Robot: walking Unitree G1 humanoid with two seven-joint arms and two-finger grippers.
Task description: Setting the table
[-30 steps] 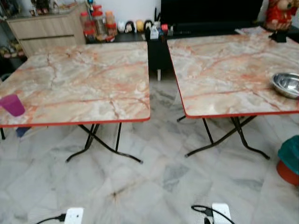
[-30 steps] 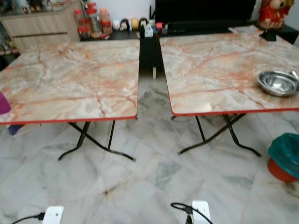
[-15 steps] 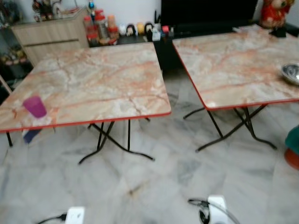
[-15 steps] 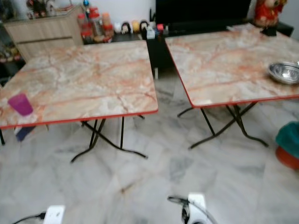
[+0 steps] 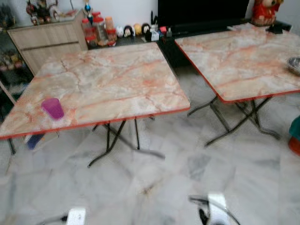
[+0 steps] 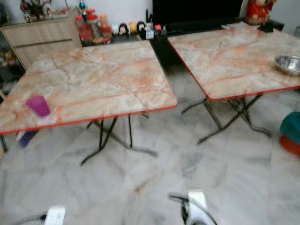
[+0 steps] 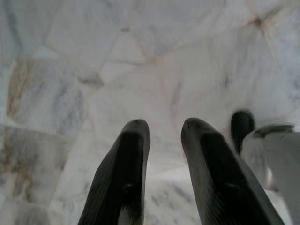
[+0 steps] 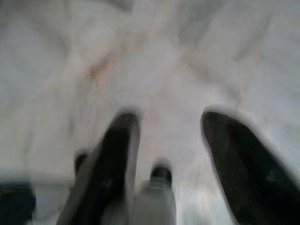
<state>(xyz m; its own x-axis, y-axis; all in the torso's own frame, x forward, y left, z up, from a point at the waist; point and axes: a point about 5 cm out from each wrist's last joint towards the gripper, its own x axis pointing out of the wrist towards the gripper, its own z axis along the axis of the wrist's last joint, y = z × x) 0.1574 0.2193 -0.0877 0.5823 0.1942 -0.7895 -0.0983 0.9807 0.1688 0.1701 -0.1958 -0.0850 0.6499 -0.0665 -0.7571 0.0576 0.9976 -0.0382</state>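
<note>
A purple cup (image 5: 53, 108) stands near the front left corner of the left marble-pattern table (image 5: 117, 79). A steel bowl (image 6: 288, 64) sits at the right side of the right table (image 5: 234, 51). Both tables have red edges and stand a short way ahead of me, with a gap between them. My left gripper (image 7: 165, 126) hangs over the floor, open, with nothing between its fingers. My right gripper (image 8: 169, 117) also hangs low over the floor, open and empty, in a blurred view.
Black folding legs (image 5: 112, 140) spread under each table. Behind stand a wooden cabinet (image 5: 47, 40), jars (image 5: 98, 28), a dark screen (image 5: 201, 11) and a red figurine (image 5: 264, 11). A teal and orange bin (image 6: 291, 133) stands on the floor at right. Marble floor lies before me.
The whole picture has shifted right, so the camera has turned left. The purple cup now sits further into view and the bowl lies at the right edge.
</note>
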